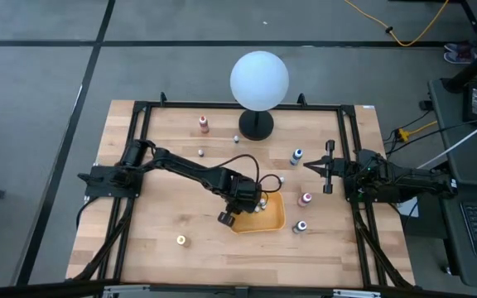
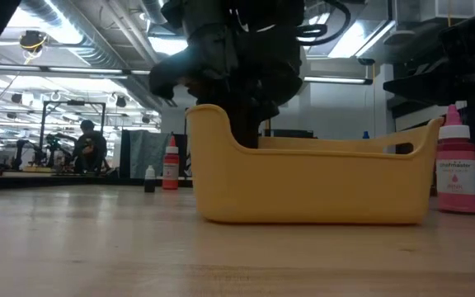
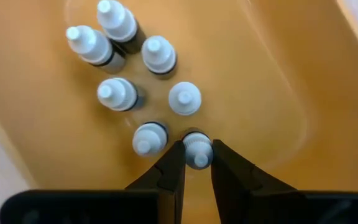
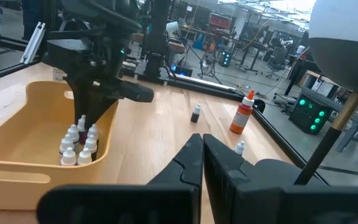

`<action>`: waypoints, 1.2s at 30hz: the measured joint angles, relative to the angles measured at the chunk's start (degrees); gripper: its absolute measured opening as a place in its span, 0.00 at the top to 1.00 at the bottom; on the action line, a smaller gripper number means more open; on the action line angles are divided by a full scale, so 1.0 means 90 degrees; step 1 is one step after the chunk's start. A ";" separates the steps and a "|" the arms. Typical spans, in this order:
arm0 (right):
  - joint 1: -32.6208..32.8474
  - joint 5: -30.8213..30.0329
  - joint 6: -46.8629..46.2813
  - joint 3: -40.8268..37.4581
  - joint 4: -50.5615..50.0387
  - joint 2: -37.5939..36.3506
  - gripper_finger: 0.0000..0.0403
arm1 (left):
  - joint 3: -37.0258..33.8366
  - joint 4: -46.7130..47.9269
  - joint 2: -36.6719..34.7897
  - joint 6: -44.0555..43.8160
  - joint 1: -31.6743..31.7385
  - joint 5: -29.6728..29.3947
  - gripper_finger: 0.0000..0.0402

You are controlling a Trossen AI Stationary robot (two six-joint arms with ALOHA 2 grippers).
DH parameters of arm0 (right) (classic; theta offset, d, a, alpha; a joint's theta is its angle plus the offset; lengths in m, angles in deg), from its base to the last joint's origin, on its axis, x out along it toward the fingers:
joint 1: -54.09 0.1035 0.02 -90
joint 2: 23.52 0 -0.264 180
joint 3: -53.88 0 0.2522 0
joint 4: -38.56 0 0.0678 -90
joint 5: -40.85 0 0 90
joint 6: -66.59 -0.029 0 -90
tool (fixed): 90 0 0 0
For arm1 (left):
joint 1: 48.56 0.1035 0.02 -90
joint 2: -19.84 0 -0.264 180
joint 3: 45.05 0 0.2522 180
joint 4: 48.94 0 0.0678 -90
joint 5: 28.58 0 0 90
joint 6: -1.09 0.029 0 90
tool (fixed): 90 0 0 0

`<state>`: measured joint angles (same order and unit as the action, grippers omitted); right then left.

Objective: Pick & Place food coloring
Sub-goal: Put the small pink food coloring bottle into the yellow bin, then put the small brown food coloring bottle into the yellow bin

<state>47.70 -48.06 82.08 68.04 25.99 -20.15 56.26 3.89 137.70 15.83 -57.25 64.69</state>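
Left gripper about to pinch a food coloring bottle inside the yellow tray.

Its jaws are set to clamp the bottle's pale ribbed cap from both sides; six more bottles stand upright in a tight cluster just beyond. These look light, stiff and easily toppled, with smooth bodies, so the ribbed cap or neck seems the surest hold. Farther off, other bottles stand loose on the worktop, a pink one near the tray. The right gripper waits at the right side, jaws pressed together.
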 joint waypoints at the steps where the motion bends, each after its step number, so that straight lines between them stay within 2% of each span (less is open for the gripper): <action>1: 0.0000 -0.0001 0.0000 0.0000 -0.0001 0.0000 0.96 | 0.0000 0.0002 0.0000 -0.0046 0.0000 -0.0033 0.86; 21: -0.0002 -0.0001 0.0000 0.0002 0.0000 0.0000 0.96 | 0.0009 0.0285 -0.0185 -0.0187 0.0000 -0.0194 0.73; 24: -0.0002 -0.0001 0.0000 0.0000 -0.0002 -0.0001 0.96 | 0.0232 0.0645 -0.0237 -0.0240 -0.0024 -0.0349 0.72; 30: -0.0001 -0.0001 0.0000 0.0000 -0.0001 -0.0001 0.96 | 0.0761 0.2162 -0.0429 -0.0322 -0.0080 -0.0902 0.73; 34: 0.0000 -0.0001 0.0000 0.0000 0.0000 0.0003 0.96 | 0.0804 0.2807 -0.0846 -0.0690 0.0059 -0.1022 0.73; 36: 0.0000 0.0002 0.0000 0.0000 -0.0002 -0.0001 0.96 | 0.0749 0.3023 -0.1130 -0.0897 0.0154 -0.1279 0.73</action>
<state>47.70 -48.05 82.08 68.04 25.97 -20.16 63.00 31.09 127.53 7.76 -55.86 53.18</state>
